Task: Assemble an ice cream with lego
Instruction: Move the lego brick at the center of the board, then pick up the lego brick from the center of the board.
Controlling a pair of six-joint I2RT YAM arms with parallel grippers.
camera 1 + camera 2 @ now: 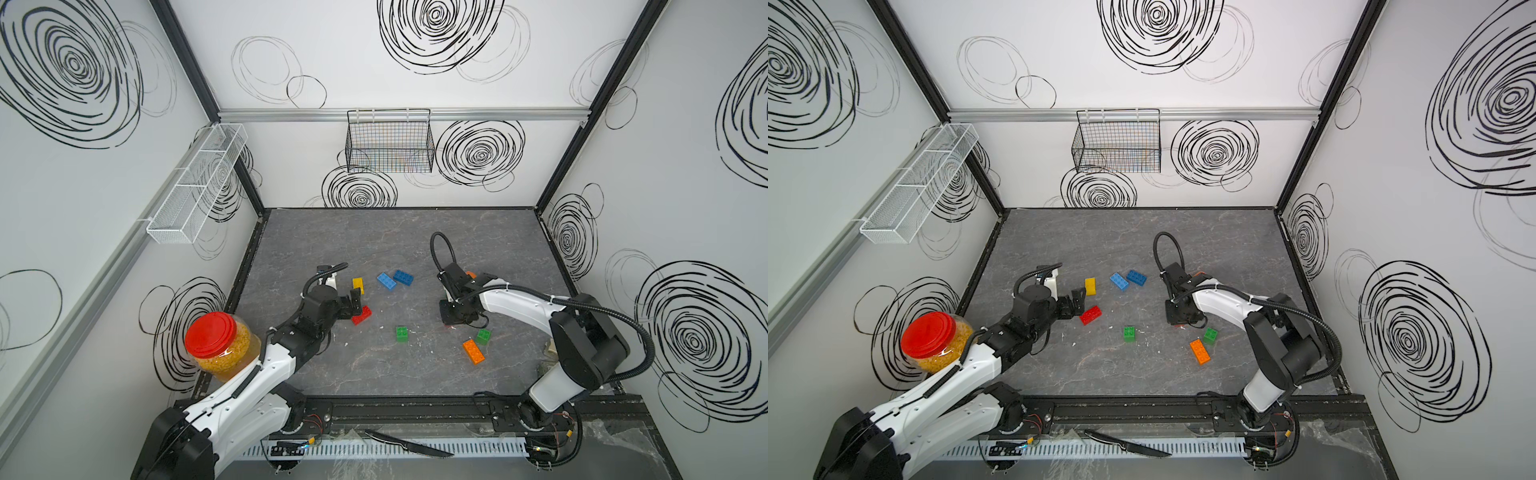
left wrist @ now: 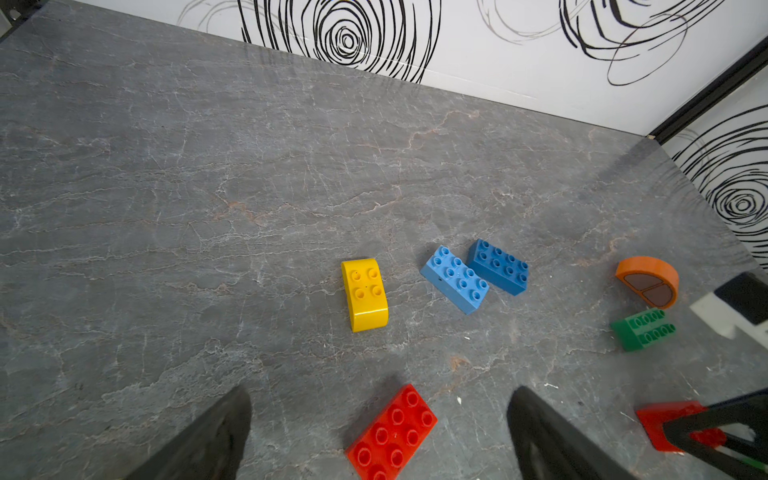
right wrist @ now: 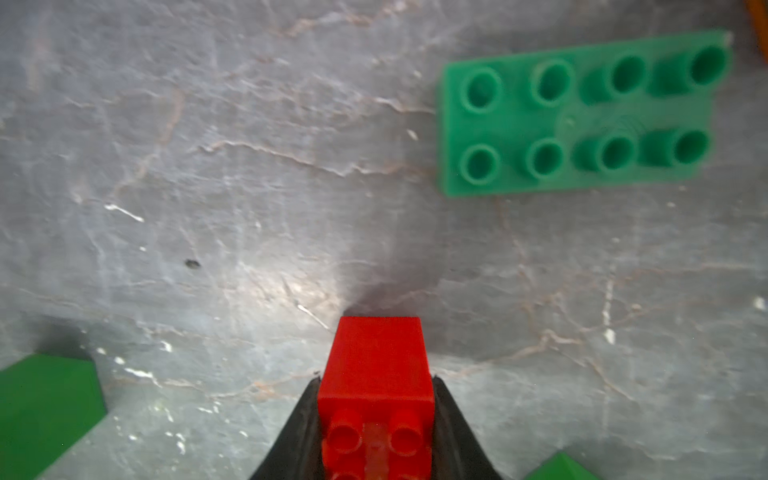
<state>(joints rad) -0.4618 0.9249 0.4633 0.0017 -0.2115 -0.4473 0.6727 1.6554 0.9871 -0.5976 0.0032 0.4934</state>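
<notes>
In the right wrist view my right gripper (image 3: 376, 378) is shut on a red lego brick (image 3: 376, 361), just above the grey floor. A green oblong brick (image 3: 577, 112) lies beside it. In both top views the wrist hides that grip (image 1: 453, 320). My left gripper (image 2: 380, 395) stands open low over a red oblong brick (image 2: 392, 434), which lies between the fingers and touches neither. Beyond it lie a yellow rounded piece (image 2: 365, 293), a light blue brick (image 2: 455, 279), a dark blue brick (image 2: 498, 266) and an orange dome piece (image 2: 648, 280).
Two green square bricks (image 1: 402, 333) (image 1: 483, 336) and an orange oblong brick (image 1: 473, 351) lie near the right arm. A red-lidded jar (image 1: 211, 334) stands by the left arm. A knife (image 1: 409, 448) lies on the front rail. A black wire basket (image 1: 390, 141) and a white one (image 1: 195, 183) hang on the walls.
</notes>
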